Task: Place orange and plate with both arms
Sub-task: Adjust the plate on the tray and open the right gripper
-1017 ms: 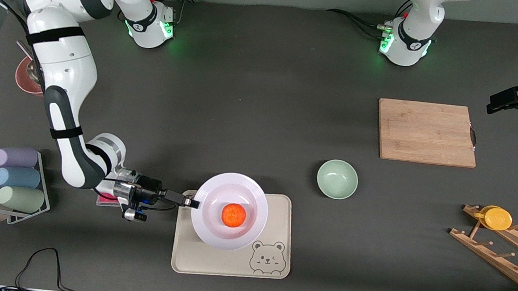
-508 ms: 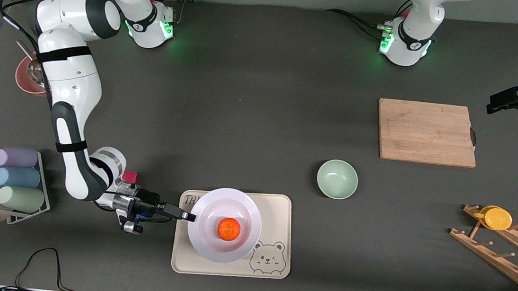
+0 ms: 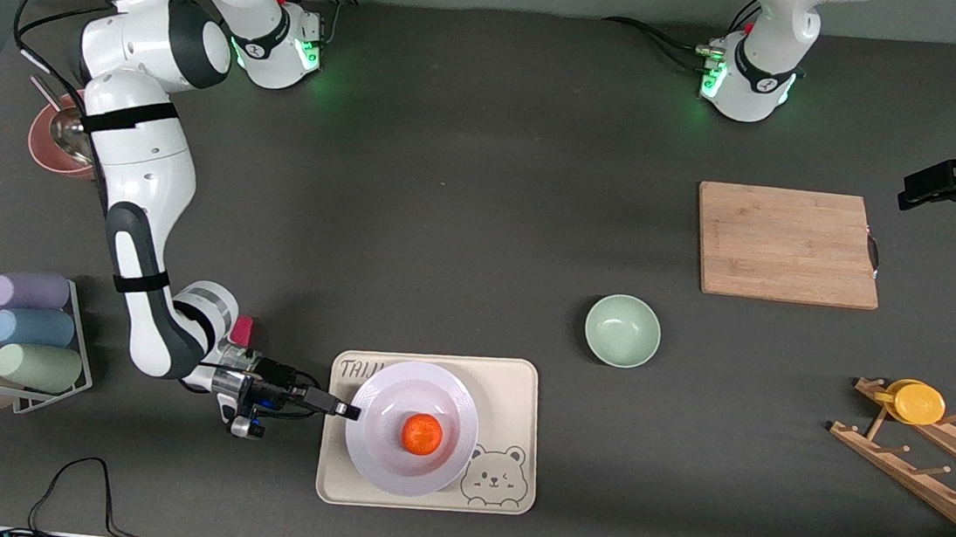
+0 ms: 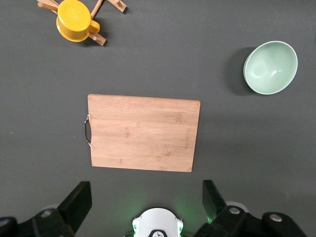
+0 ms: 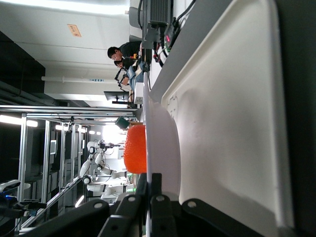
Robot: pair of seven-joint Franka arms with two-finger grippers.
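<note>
The white, faintly lavender plate [image 3: 389,462] is over the cream bear tray [image 3: 510,386], with the orange [image 3: 422,434] in its middle. My right gripper [image 3: 347,413] is shut on the plate's rim at the edge toward the right arm's end of the table. In the right wrist view the plate's rim [image 5: 160,138] stands edge-on between the shut fingers of my right gripper [image 5: 149,183], with the orange [image 5: 135,148] on it and the tray [image 5: 237,113] below. My left gripper [image 3: 915,190] is open and empty, held high near the cutting board; its fingertips [image 4: 79,197] show in the left wrist view.
A pale green bowl [image 3: 622,331] stands beside the tray. A wooden cutting board [image 3: 787,244] lies toward the left arm's end. A wooden rack [image 3: 933,466] holds a small yellow dish [image 3: 918,403]. A cup rack [image 3: 16,334] and a reddish bowl [image 3: 51,144] are at the right arm's end.
My right gripper has carried the plate with the orange nearer to the front camera and lower over the tray. The left arm has not moved.
</note>
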